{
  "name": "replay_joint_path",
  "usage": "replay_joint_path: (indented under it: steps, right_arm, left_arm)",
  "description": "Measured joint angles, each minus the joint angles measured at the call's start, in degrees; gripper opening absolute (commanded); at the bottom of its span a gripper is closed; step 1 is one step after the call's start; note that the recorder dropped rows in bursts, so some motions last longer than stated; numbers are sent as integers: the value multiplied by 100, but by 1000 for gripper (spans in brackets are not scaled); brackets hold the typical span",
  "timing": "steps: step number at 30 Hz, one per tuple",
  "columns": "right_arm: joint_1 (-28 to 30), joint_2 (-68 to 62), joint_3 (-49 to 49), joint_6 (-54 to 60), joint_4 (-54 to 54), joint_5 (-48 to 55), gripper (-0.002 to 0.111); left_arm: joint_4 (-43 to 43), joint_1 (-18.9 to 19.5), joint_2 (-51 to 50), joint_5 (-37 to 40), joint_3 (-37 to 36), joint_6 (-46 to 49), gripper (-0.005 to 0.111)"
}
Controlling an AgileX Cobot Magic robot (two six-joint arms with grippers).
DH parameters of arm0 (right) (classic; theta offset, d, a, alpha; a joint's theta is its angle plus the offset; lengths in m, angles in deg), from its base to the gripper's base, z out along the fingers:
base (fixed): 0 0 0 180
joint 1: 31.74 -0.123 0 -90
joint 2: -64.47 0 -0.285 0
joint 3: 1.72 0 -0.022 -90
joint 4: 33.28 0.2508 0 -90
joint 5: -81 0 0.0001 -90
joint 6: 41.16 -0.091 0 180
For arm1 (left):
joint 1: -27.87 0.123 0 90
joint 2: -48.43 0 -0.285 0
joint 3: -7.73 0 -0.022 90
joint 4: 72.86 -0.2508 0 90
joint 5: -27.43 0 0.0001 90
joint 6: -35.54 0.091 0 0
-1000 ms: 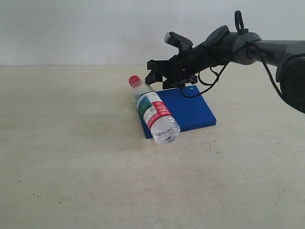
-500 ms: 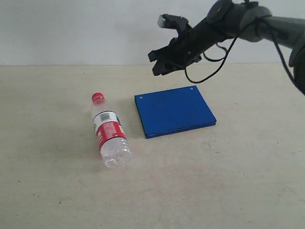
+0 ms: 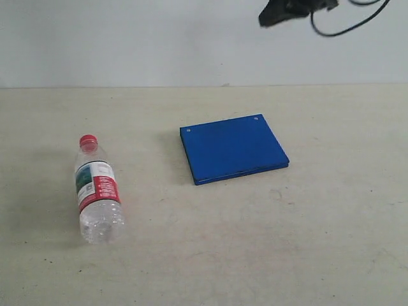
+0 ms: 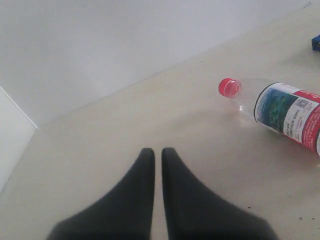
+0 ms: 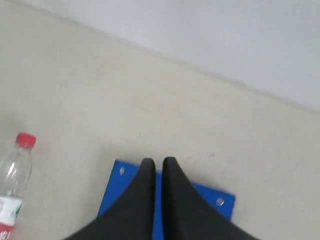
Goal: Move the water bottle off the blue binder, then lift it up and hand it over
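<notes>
The water bottle [image 3: 97, 191] lies on its side on the table at the left, red cap pointing away, well clear of the blue binder [image 3: 233, 148]. The binder lies flat in the middle with its two rivets along the far edge. High at the top of the exterior view hangs my right gripper [image 3: 268, 16], far above the binder. Its wrist view shows it shut [image 5: 155, 161], nothing held, with the binder [image 5: 116, 185] below and the bottle [image 5: 14, 175] off to one side. My left gripper [image 4: 155, 150] is shut and empty, with the bottle [image 4: 280, 111] lying beyond it; it does not show in the exterior view.
A beige table [image 3: 210, 255] carries both things, with a pale wall [image 3: 127, 38] behind its far edge. A dark cable [image 3: 347, 25] hangs from the right arm near the top edge.
The bottle has rolled off the binder and further left across the table. My right gripper has risen from just above the binder to the top of the view.
</notes>
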Motion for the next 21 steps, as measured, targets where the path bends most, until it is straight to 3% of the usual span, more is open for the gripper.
replay_joint_path:
  steps: [5, 11, 16, 18, 21]
  right_arm:
    - [374, 949, 0, 315, 29, -438, 0]
    - [688, 1708, 22, 352, -138, 289, 0]
    - [703, 1825, 39, 352, -607, 956, 0]
    - [703, 1825, 39, 342, -695, 1013, 0]
    - [703, 1825, 39, 292, -744, 1033, 0]
  left_arm:
    - [30, 0, 0, -341, -10, -193, 4]
    - [2748, 0, 0, -1577, -9, -2706, 4]
    - [4256, 0, 0, -1074, -9, -4226, 4]
    - [4370, 0, 0, -746, -9, -4274, 4]
    - [4175, -9, 0, -866, -24, -4274, 4]
